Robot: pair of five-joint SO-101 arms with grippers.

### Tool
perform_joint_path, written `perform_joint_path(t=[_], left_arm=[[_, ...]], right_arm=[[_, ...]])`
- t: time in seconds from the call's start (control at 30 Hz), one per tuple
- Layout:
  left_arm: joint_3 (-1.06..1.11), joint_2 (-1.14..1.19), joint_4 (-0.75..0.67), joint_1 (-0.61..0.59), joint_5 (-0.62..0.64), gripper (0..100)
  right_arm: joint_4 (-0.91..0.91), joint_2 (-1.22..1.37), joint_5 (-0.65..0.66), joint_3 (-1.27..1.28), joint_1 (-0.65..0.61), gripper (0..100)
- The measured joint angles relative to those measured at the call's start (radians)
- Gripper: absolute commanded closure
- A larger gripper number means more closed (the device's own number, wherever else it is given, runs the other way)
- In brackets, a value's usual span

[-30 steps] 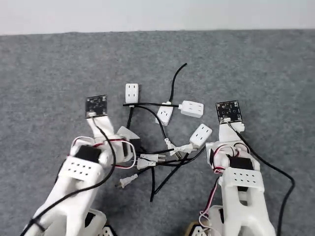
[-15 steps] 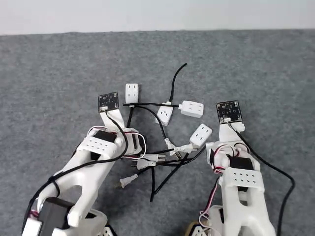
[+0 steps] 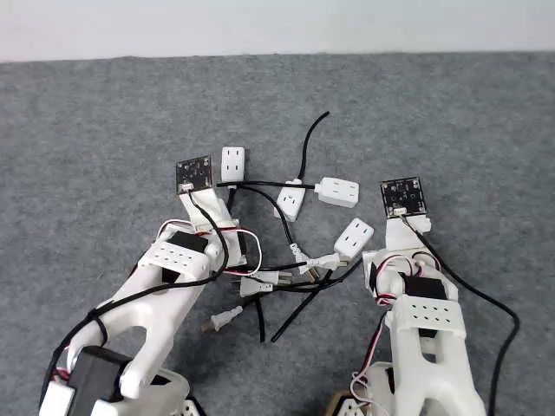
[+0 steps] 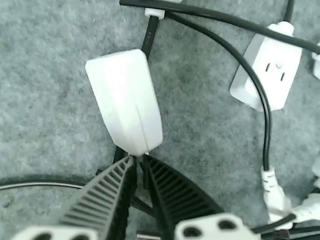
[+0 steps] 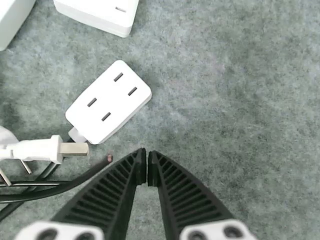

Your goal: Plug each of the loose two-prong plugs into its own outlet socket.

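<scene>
Now we are hovering the right gripper (image 5: pixel 146 167) low over the mat (image 3: pixel 87 130), its fingers pressed together on nothing and its tips just short of the socket (image 5: pixel 109 101). That socket is lying flat with its four slots facing up. Just beside the socket's near end, the plug (image 5: pixel 42 149) is lying on its side. Its long axis is running along the mat, so its prongs are aiming at the socket's edge rather than down into the slots. We are judging that the coming move turns on this: the plug is needing a lift and a tip so that the prongs face the slots, and the right arm is the nearer one.

Across the cable tangle (image 3: pixel 286 286) from the socket, we are holding the left gripper (image 4: pixel 138 162). As far as we can see, its fingers are pinching a black cord (image 4: pixel 120 154) that is running between them. Its tips are touching a white block (image 4: pixel 125 100), probably another socket on its side, with no slots showing.

Farthest from the socket, an outlet (image 3: pixel 231 164) is lying face up, well apart from both plug and right gripper.
</scene>
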Motion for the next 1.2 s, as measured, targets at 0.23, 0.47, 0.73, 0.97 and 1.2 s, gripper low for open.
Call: perform_joint_path(t=[0.23,0.47,0.73,0.97,1.2], left_arm=[[-0.074,0.002,0.058,-0.003,0.000,99],[-0.193,0.008,0.229,-0.051,0.000,99],[-0.192,-0.025,0.229,-0.161,-0.021,98],[-0.141,-0.095,0.087,0.012,0.043,74],[-0.296,0.203,0.084,0.035,0.176,75]], right_arm=[[0.000,0.000,0.000,0.000,0.000,98.9],[0.000,0.000,0.000,0.000,0.000,98.9],[0.000,0.000,0.055,0.000,-0.041,98.9],[0.000,0.000,0.060,0.000,-0.044,98.9],[0.000,0.000,0.060,0.000,-0.044,98.9]])
